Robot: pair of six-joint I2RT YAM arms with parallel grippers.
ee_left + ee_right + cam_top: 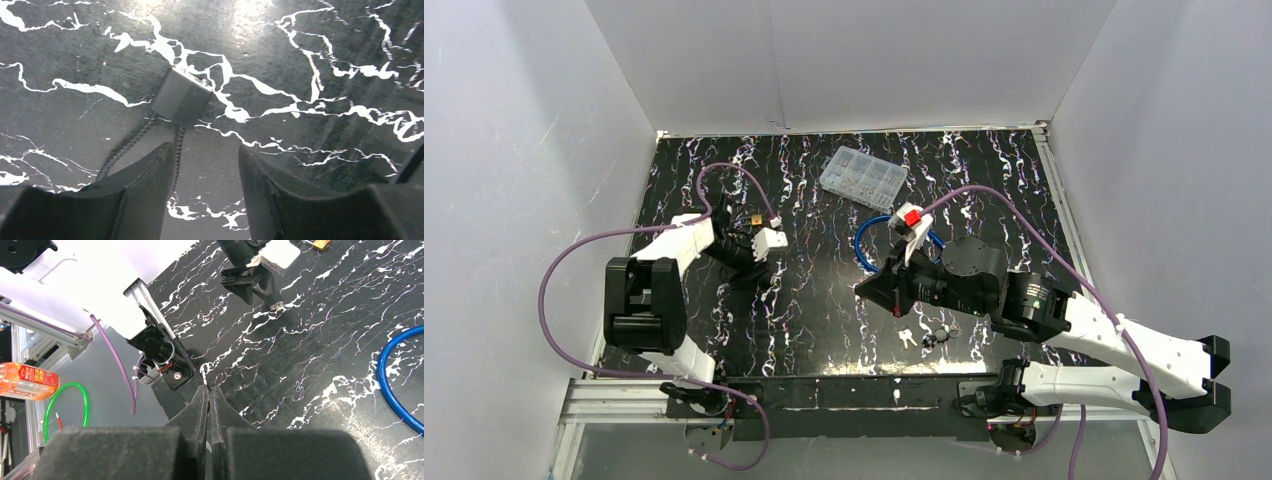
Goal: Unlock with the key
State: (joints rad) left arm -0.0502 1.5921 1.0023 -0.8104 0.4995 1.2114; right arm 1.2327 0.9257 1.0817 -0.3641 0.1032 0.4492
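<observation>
On the black marbled surface, the left gripper hangs open and empty, just short of the small square padlock with a braided cable. The right gripper is closed, seemingly on nothing. The small silver key lies loose nearby. Moving the left gripper in on the padlock looks next.

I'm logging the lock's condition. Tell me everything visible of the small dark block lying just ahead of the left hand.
The dark block is a small, boxy, grey body with smooth, metal-looking faces. It lies on the black marbled table, turned diagonally in the wrist view. Two thin braided black cords leave its near side and run toward one finger of the left hand, which is open and short of the block. No keyhole shows.
</observation>
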